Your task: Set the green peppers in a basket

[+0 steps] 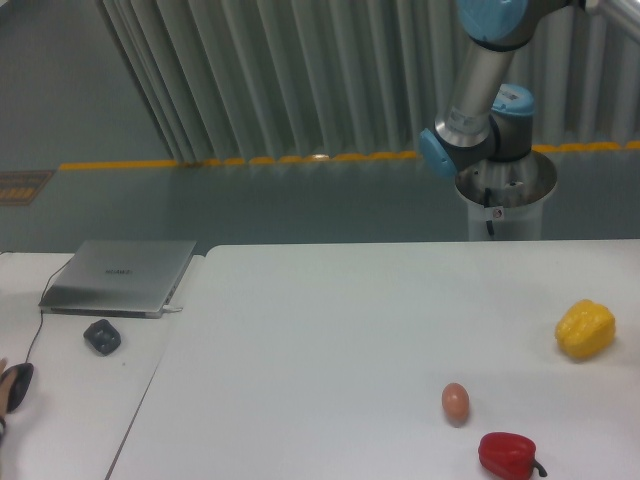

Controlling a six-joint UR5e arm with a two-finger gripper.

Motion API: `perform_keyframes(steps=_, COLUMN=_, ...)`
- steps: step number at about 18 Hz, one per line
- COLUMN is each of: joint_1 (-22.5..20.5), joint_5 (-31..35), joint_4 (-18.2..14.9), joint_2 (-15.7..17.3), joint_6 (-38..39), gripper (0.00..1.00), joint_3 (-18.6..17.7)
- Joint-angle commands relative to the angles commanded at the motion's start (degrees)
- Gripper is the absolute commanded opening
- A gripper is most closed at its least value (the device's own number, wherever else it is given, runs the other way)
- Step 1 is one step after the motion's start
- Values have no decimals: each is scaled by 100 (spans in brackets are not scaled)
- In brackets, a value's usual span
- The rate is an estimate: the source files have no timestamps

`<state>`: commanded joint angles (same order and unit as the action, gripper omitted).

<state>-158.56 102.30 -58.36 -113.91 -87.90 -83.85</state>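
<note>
Camera view: the green pepper (102,336) lies on the left counter (80,420), just in front of a closed laptop (120,275) and near a mouse (15,385). The arm (480,100) rises far right; its tool is out of frame, so its state is unseen.

Even, diffuse overhead light, cool teal cast. White matte tabletop (330,330) near blown out, shadows v. faint. Overall soft focus, low res; no obvious edge distortion.
</note>
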Motion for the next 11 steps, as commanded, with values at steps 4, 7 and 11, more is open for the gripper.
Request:
perform_keyframes(steps=4, joint_1=307, joint_5=-18, joint_4=-9, joint_2=123, joint_6=194, gripper=100, joint_3=-61)
perform_keyframes(steps=7, joint_1=580, joint_5=-26, joint_4=-61, joint_2=202, joint_6=194, gripper=100, joint_3=-62)
perform_keyframes(steps=11, joint_1=861, joint_5=-35, joint_4=-105, joint_2=255, joint_6=194, gripper=100, joint_3=-62)
